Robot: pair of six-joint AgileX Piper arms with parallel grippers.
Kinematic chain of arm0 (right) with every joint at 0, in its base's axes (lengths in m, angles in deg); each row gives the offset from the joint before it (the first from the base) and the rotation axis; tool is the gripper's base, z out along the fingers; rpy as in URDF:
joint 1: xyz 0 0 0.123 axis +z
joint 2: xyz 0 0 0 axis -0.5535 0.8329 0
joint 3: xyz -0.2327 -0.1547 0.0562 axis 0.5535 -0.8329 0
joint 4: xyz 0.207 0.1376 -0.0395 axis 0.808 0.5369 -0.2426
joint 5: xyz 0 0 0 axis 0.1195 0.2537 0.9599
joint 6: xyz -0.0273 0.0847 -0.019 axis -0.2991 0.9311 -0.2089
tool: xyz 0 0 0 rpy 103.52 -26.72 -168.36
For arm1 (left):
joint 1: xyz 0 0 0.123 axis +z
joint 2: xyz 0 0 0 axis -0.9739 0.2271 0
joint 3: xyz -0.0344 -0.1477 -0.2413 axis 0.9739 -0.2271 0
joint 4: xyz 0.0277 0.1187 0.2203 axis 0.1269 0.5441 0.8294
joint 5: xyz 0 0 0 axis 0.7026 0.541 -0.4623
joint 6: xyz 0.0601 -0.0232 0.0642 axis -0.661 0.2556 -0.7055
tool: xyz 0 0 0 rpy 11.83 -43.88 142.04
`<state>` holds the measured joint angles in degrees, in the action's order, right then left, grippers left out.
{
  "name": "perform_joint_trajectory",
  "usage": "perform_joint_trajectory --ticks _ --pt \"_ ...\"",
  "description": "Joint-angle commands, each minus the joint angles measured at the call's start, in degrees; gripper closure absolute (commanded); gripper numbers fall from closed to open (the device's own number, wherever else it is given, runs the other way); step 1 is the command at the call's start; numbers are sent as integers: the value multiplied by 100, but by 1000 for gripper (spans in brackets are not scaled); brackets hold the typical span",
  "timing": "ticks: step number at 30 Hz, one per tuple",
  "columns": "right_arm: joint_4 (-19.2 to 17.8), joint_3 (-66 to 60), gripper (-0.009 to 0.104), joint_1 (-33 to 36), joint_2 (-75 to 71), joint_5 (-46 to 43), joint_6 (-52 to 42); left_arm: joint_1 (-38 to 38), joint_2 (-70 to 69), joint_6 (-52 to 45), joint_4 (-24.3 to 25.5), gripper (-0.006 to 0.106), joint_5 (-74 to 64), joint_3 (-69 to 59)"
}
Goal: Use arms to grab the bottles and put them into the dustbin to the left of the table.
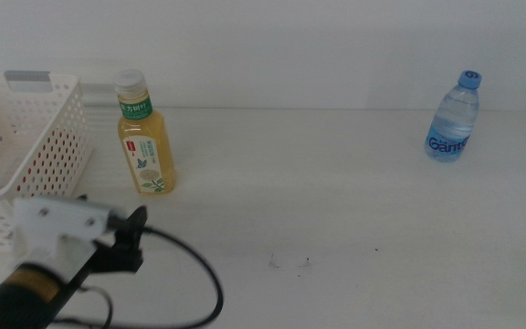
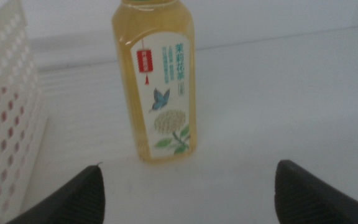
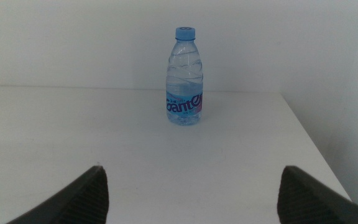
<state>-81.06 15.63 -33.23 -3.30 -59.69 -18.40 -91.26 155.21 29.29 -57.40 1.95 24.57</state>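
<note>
The yellow tea bottle [image 1: 144,137] with a green label and white cap stands upright just right of the white perforated dustbin [image 1: 26,146]. My left gripper [image 1: 131,239] comes in from the bottom left, a short way in front of this bottle. In the left wrist view its jaws stand wide open around empty table, with the tea bottle [image 2: 160,87] ahead and the dustbin [image 2: 5,93] beside it. The clear blue-capped water bottle [image 1: 453,119] stands upright at the far right. The right wrist view shows it [image 3: 185,78] well ahead of my open right gripper [image 3: 191,196].
Something red shows through the holes of the dustbin's side. The white table [image 1: 336,201] has a few dark specks near its middle front. Its right edge [image 3: 316,149] runs close to the water bottle. A black cable [image 1: 204,274] loops from the left arm.
</note>
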Motion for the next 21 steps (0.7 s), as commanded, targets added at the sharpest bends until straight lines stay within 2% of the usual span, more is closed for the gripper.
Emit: perform_joint_trajectory --ticks 1,8,11,21 --pt "-60 -18 23 -38 -28 -70 -35 -36 372 88 -57 7 201 301" --pt "-60 -18 23 -38 -28 -70 -35 -36 1358 88 -221 7 201 1346" --pt "-60 -18 23 -38 -28 -70 -35 73 1681 151 -125 7 201 1672" --pt "-60 -18 23 -38 -28 -70 -35 190 2104 245 -39 7 151 2138"
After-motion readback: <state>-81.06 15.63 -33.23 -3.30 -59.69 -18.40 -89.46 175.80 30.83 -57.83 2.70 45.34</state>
